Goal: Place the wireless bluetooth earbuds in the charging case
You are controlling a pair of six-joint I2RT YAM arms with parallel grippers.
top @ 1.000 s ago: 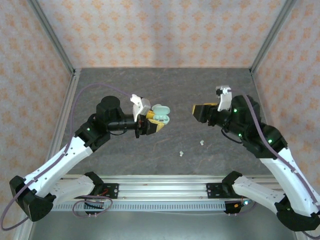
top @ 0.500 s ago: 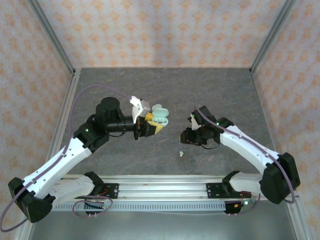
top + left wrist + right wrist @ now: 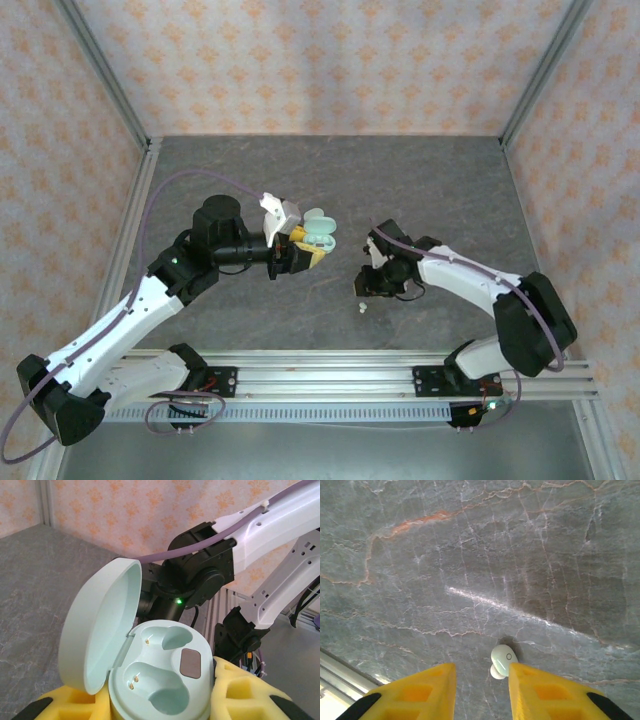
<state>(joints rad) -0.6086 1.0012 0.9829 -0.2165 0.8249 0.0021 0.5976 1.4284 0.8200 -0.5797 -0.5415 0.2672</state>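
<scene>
Picking up an earbud looks like the step in hand. Right gripper (image 3: 482,674) is low over the grey, veined, stone-look tabletop (image 3: 445,545). Its yellow foam pads are spread, and a glossy whitish pebble-shaped earbud (image 3: 503,660) lies on the tabletop beyond their tips, touching neither pad and not yet pinched. Left gripper (image 3: 298,250) clamps the pale green charging case (image 3: 165,680) clear of the table. The rounded lid is open and both smooth moulded wells are empty. Next move calls for reaching down to a gentle, centred closing on the bud, then lift and carry to a well.
</scene>
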